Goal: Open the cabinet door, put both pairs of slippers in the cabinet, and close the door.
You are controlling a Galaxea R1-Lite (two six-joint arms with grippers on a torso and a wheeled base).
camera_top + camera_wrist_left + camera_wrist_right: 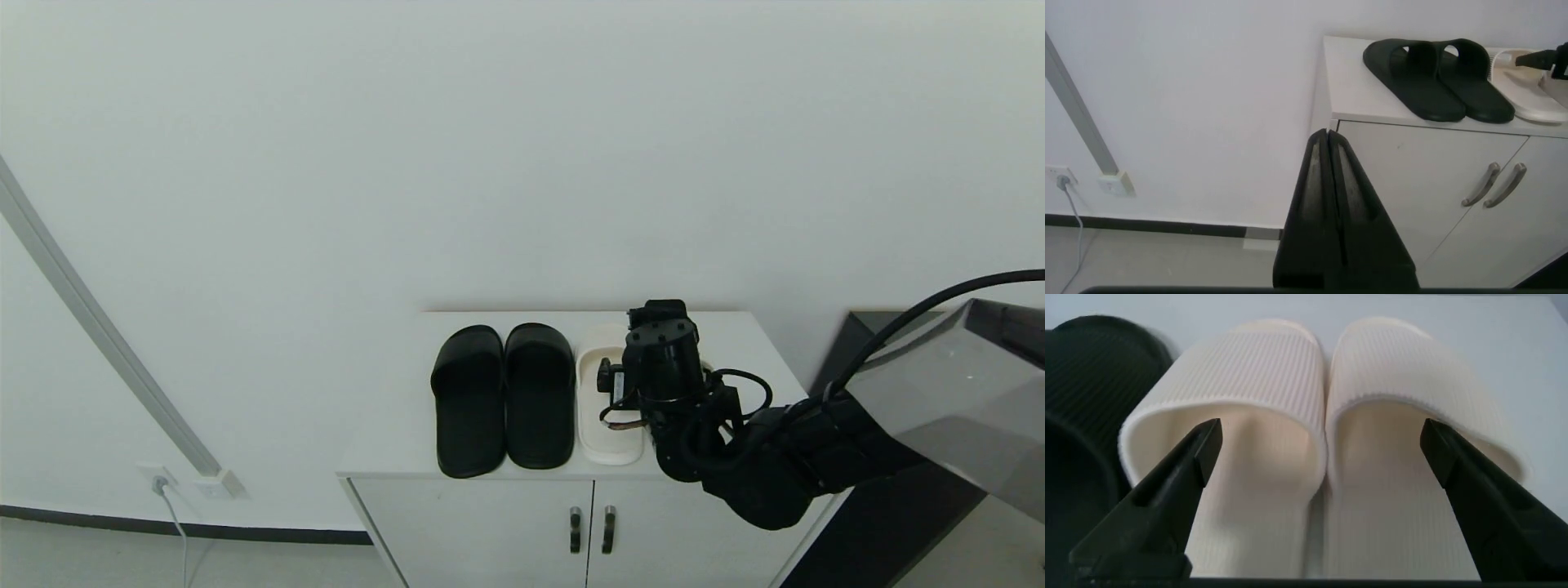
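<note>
While the cabinet doors point(490, 523) stood closed, I saw my right gripper point(1321, 433) spread wide over the white slippers point(1372, 400); my left gripper point(1328, 137) had its fingers pressed together.

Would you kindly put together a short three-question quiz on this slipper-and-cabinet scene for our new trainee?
1. True or false: both cabinet doors are shut.
2. Seen from the robot, where do the black slippers lie relative to the white slippers? A. To their left, on the cabinet top. B. To their right, on the cabinet top. C. Inside the cabinet.
3. Fill in the blank: the right claw is open at the white slippers, while the left claw is ___.

Key: 1 true; 2 A; 3 shut.
</note>
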